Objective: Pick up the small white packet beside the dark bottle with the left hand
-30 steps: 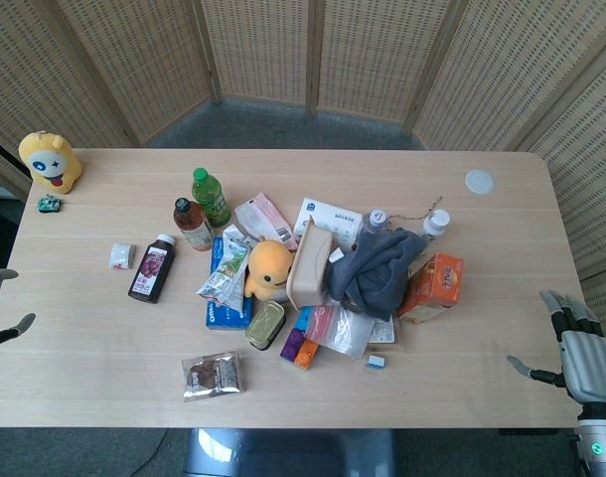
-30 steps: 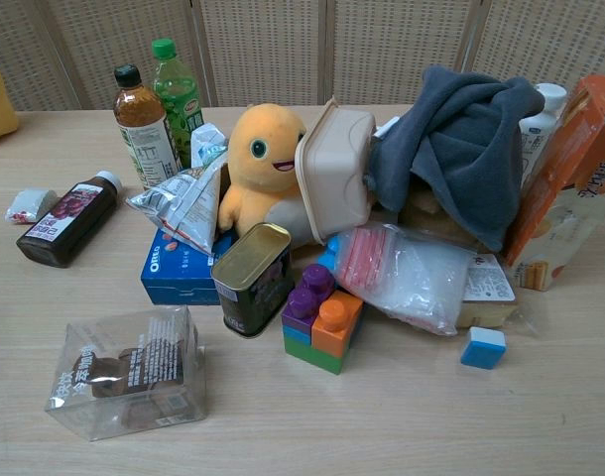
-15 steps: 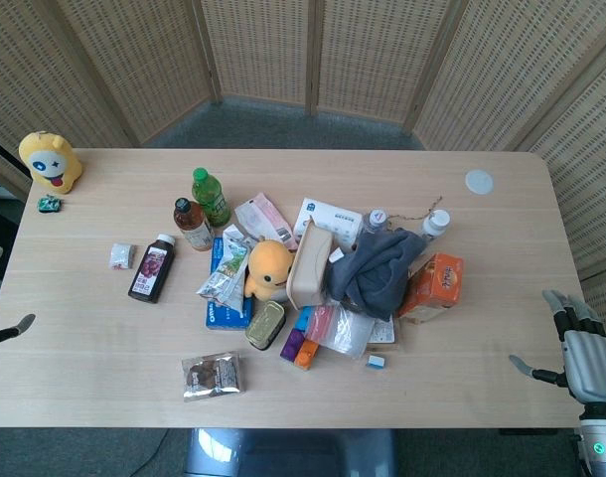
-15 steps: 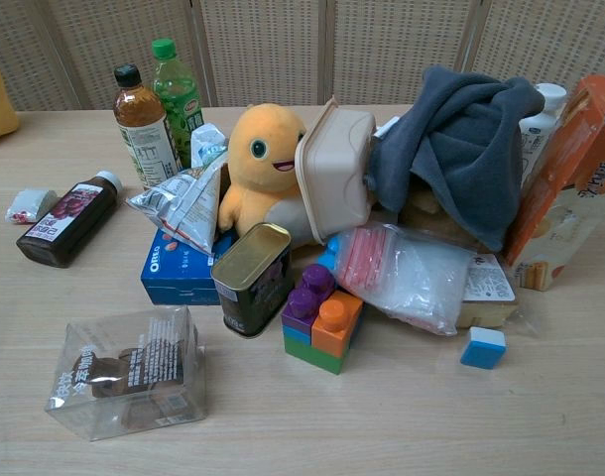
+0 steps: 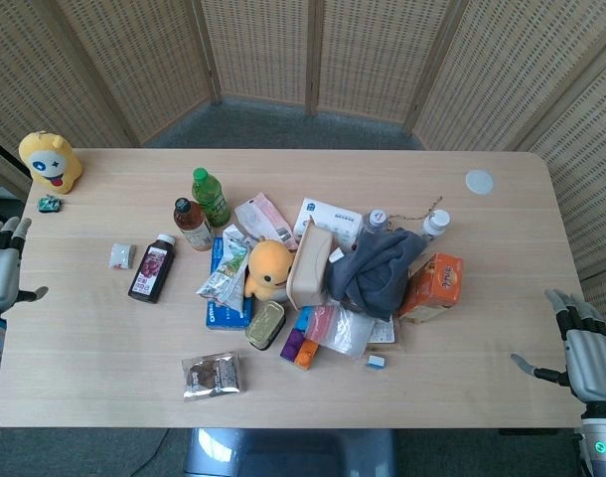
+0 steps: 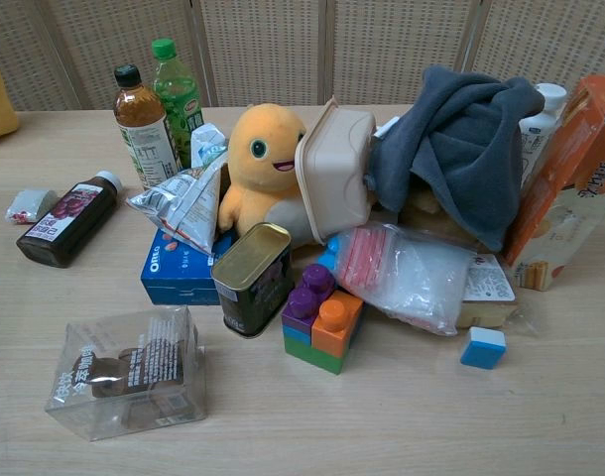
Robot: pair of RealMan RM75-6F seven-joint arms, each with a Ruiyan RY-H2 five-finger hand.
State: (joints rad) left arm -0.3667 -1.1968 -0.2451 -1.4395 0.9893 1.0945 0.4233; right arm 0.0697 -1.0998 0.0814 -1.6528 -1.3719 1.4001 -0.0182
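The small white packet (image 5: 120,256) lies flat on the table just left of the dark bottle (image 5: 152,267), which lies on its side. In the chest view the packet (image 6: 30,205) is at the far left, beside the bottle's middle. My left hand (image 5: 2,268) hovers at the table's left edge, fingers spread and empty, well left of the packet. My right hand (image 5: 586,353) is over the table's right edge, fingers apart, holding nothing. Neither hand shows in the chest view.
A heap fills the table's middle: tea bottles (image 5: 194,224), an orange plush (image 5: 268,267), a grey cloth (image 5: 378,266), an Oreo box (image 5: 227,298), a tin (image 5: 266,325) and an orange carton (image 5: 434,283). A yellow plush (image 5: 50,161) stands at the back left corner.
My left hand has come down and moved forward along the left edge, now showing its back with fingers spread. The right hand has barely shifted. Nothing on the table has moved.
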